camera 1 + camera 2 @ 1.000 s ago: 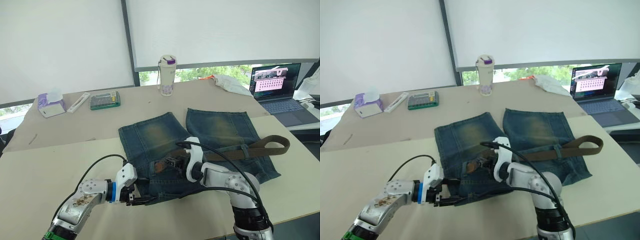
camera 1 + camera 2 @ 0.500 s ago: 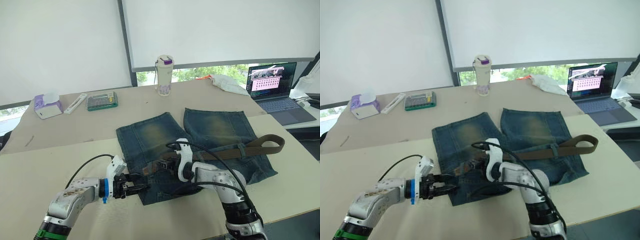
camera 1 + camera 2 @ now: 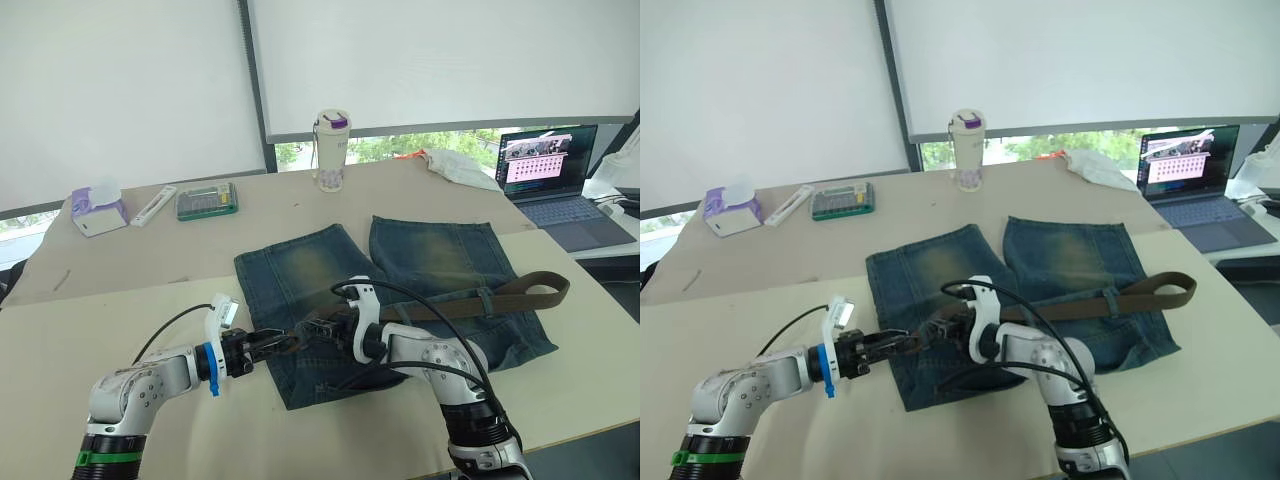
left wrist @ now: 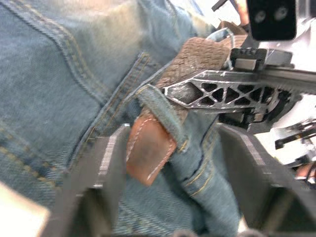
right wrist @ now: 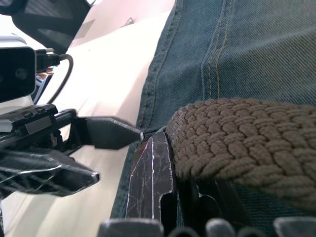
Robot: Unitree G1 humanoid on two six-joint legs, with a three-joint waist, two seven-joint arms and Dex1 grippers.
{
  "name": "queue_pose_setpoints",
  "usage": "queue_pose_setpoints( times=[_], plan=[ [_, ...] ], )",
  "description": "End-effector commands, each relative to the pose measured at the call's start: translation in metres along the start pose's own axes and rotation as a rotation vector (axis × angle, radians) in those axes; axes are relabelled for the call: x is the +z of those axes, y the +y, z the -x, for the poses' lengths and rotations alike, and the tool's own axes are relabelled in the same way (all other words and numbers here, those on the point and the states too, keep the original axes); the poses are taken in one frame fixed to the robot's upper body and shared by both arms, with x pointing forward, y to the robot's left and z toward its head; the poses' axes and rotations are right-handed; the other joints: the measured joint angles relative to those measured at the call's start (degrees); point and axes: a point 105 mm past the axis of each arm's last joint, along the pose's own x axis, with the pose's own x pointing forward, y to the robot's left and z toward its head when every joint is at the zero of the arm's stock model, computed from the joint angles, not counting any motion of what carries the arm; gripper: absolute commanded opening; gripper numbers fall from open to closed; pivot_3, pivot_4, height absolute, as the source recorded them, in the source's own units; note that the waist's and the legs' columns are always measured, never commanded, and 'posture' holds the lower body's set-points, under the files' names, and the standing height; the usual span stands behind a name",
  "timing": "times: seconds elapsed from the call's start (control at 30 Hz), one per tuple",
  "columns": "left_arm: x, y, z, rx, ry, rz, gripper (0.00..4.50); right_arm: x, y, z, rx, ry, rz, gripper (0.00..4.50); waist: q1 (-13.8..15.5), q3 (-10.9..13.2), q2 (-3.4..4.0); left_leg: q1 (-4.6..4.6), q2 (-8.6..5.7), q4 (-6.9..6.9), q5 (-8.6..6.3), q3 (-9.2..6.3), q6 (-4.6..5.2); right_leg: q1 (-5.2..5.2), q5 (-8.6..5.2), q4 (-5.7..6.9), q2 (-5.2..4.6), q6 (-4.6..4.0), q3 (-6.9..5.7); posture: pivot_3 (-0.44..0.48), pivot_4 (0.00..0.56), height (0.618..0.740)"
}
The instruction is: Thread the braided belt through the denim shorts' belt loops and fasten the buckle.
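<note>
We are working at the near left corner of the denim shorts (image 3: 400, 290), which are lying flat on the desk (image 3: 120, 320) with the waistband toward us. The braided belt (image 3: 470, 300) is running along that waistband from a folded loop at the far right, and its leather-tipped end (image 4: 148, 153) is poking out from under one of the belt loops (image 4: 165, 116).

Our right tool (image 3: 315, 328) is clamped on the braided belt just behind that loop, feeding it leftward. Our left tool (image 3: 275, 345) is standing apart, its fingers (image 4: 106, 168) straddling the leather tip without yet pinching it.

We are judging the woven strap to be soft and floppy: pushed from behind, it will likely buckle and bunch up instead of sliding. The leather tip looks stiffer and smoother, so it is the better place to take hold, gripped across its flat faces and pulled straight along the waistband. The denim is light and limp, so the shorts may be dragging along unless the pull is gentle.
</note>
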Motion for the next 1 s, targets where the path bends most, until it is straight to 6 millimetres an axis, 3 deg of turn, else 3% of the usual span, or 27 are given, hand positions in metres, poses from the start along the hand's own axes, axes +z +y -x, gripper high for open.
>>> queue_pose_setpoints(
  times=[0.03, 0.37, 0.57, 0.7, 0.83, 1.0],
  plan=[
    [0.007, -0.006, -0.002, -0.027, -0.017, -0.015, 1.32, 0.014, 0.018, 0.003, 0.083, -0.069, 0.027, 0.00, 0.01, 0.00, 0.00, 0.00, 0.00, 0.00, 0.00, 0.00, 0.00, 0.00, 0.00, 0.00, 0.00, 0.00, 0.00, 0.000, 0.150, 0.740],
    [0.012, 0.012, 0.001, 0.053, -0.029, -0.030, 1.32, 0.016, 0.023, 0.008, 0.118, -0.084, 0.031, 0.00, 0.10, 0.00, 0.00, -0.01, 0.00, 0.00, 0.01, 0.00, -0.01, -0.01, 0.00, -0.01, 0.00, 0.00, 0.00, 0.000, 0.150, 0.740],
    [0.011, 0.012, 0.004, 0.021, -0.020, -0.002, 1.32, 0.019, 0.028, 0.009, 0.143, -0.105, 0.022, 0.00, 0.10, 0.00, 0.00, -0.01, 0.00, 0.00, 0.01, 0.00, -0.02, -0.02, 0.00, 0.00, -0.01, 0.00, 0.01, 0.000, 0.150, 0.740],
    [0.007, 0.007, 0.006, -0.022, 0.006, 0.016, 2.44, 0.018, 0.024, 0.008, 0.124, -0.095, 0.023, 0.00, 0.06, 0.00, 0.01, -0.02, 0.00, -0.01, 0.01, 0.00, -0.02, -0.04, 0.00, 0.00, -0.01, 0.00, 0.01, 0.000, 0.150, 0.740],
    [0.004, 0.011, 0.004, 0.003, 0.009, 0.007, 3.83, 0.017, 0.023, 0.008, 0.123, -0.093, 0.018, 0.00, 0.08, 0.00, 0.00, -0.03, 0.00, -0.01, 0.01, 0.00, -0.02, -0.04, 0.00, 0.00, -0.01, 0.00, 0.01, 0.000, 0.150, 0.740],
    [-0.003, 0.011, 0.003, -0.006, 0.021, 0.010, 3.83, 0.017, 0.024, 0.010, 0.129, -0.094, 0.017, 0.00, 0.09, 0.00, 0.00, -0.03, 0.00, -0.01, 0.01, 0.00, -0.02, -0.05, 0.00, 0.00, -0.02, 0.00, 0.02, 0.000, 0.150, 0.740]
  ],
)
